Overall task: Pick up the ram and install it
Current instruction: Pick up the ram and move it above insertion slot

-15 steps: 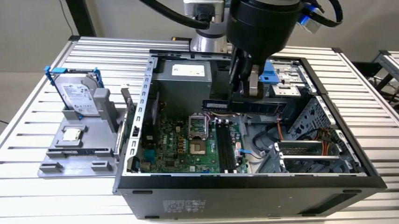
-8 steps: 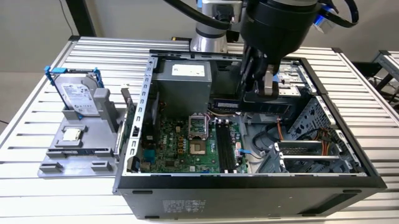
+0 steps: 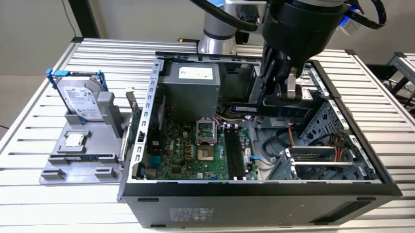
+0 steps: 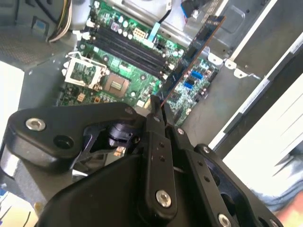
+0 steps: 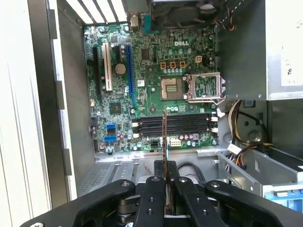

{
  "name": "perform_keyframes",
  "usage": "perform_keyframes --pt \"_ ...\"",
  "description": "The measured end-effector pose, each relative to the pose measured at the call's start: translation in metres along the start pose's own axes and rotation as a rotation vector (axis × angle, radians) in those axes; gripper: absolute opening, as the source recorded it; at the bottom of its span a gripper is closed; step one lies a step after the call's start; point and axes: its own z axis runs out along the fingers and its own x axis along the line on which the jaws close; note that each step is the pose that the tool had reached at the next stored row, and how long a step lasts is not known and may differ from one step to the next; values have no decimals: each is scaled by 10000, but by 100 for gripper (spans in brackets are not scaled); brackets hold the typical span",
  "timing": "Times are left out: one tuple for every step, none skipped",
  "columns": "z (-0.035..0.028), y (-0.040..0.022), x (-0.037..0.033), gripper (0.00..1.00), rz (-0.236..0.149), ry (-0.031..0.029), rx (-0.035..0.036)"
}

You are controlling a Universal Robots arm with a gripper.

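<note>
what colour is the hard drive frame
The frame is blue, best seen in the exterior view.

My bench [image 3: 45, 204] – ribbed alu slats, evenly lit. Grey floor [image 3: 13, 58] beside it; dark post [image 3: 84, 19] at the exterior view's left, 2nd bench [image 3: 403, 63] at its right.

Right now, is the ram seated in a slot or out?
Out. The gripper is shut on the ram, holding it clear above the black slots, which are empty.
</note>
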Motion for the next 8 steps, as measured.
perform_keyframes --pt "0 0 0 0 0 0 0" --pt "0 -1 0 0 -1 1 0" --pt "0 -2 0 0 -1 0 0" --pt "0 -2 0 0 -1 0 0" --pt "0 -2 0 0 -1 0 0" --pt "0 -3 -3 0 -1 0 0" --pt "0 -3 -10 0 -2 0 0" --pt "1 -1 -20 0 -1 -2 0"
